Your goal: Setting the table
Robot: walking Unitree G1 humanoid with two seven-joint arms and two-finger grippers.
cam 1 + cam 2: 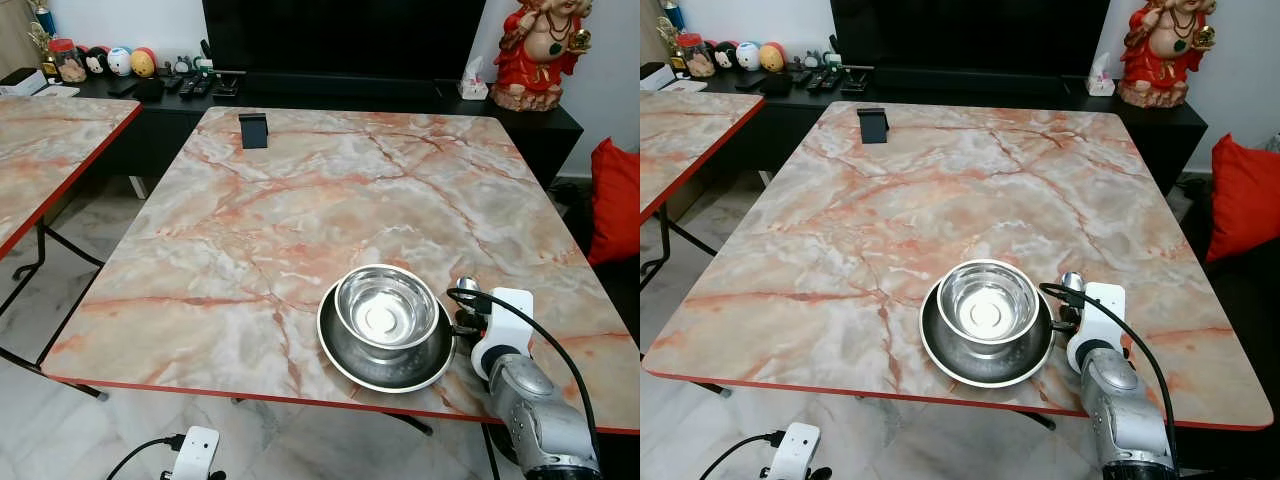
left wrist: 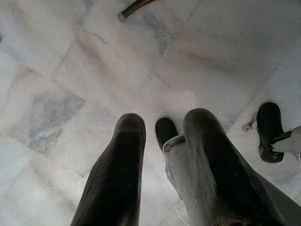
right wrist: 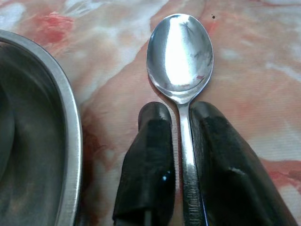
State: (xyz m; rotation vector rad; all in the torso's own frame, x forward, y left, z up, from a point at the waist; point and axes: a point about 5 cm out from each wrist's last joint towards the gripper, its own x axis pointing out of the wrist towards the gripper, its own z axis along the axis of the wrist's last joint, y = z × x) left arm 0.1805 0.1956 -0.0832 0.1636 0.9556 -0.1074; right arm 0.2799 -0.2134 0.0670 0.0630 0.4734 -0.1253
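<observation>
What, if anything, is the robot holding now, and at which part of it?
The right gripper holds nothing; its open fingers are either side of a spoon's handle, just below the spoon's bowl, beside the metal plate. The left gripper holds nothing.

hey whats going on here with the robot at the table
The robot is laying a place at the near edge of a marble-patterned table. A steel bowl sits in a steel plate, and just to their right the right gripper has its fingers open around the handle of a spoon, the spoon's bowl lying on the tabletop beside the plate's rim. The left gripper hangs idle over the floor. A small black stand sits at the table's far side.
</observation>
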